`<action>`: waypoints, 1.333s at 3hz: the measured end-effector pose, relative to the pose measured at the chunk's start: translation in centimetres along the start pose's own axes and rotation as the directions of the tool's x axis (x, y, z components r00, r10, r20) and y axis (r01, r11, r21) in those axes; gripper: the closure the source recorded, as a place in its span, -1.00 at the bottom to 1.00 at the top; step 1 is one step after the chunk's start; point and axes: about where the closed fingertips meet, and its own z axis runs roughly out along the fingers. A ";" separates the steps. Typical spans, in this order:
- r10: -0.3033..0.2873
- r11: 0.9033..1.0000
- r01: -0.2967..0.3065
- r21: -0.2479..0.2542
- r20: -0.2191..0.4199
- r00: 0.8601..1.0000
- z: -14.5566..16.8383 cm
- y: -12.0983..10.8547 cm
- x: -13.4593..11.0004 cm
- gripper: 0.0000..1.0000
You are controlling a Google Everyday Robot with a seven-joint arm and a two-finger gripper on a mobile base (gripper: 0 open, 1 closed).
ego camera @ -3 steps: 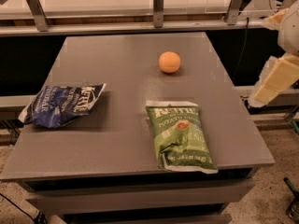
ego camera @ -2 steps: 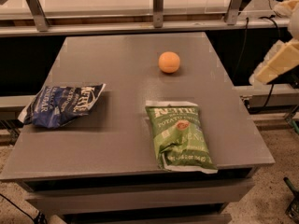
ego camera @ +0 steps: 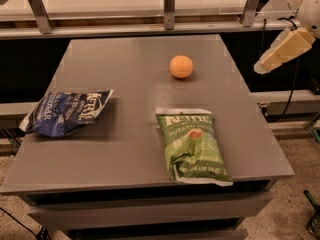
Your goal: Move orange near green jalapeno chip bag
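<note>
Closest to me, by the front right edge of the flat grey table (ego camera: 125, 149), lies a glossy green jalapeno chip bag (ego camera: 194, 145) with white sealed ends. It lies flat, its top pointing away from me. Its white lettering reads "KETTLE" and, under that, "POTATO CHIPS"; the smaller print lower down I can't make out.

Over at the left edge lies a crumpled dark blue chip bag (ego camera: 67, 112), also marked "KETTLE", turned at an angle and hanging a little past the table's side.

Further back, right of centre, sits the small round orange (ego camera: 181, 66), alone on bare tabletop. It is beyond the green bag's top edge and apart from it, not touching.

The gripper (ego camera: 266, 63) is off to the far right, beyond the table's right edge and higher than the orange, well apart from it. It holds nothing. It is wide open. The cream-coloured robot arm (ego camera: 292, 41) slopes down toward the left from the upper right corner.

Behind the table runs a metal rail (ego camera: 150, 30) with upright posts.
</note>
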 end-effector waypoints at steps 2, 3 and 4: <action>0.091 0.991 -0.062 -0.122 0.246 0.965 6.6 0.9 -3.4 -1.00; 0.141 0.979 -0.079 -0.189 0.341 0.929 10.8 1.4 -5.5 -1.00; 0.197 0.964 -0.108 -0.244 0.380 0.904 14.8 2.1 -6.4 -1.00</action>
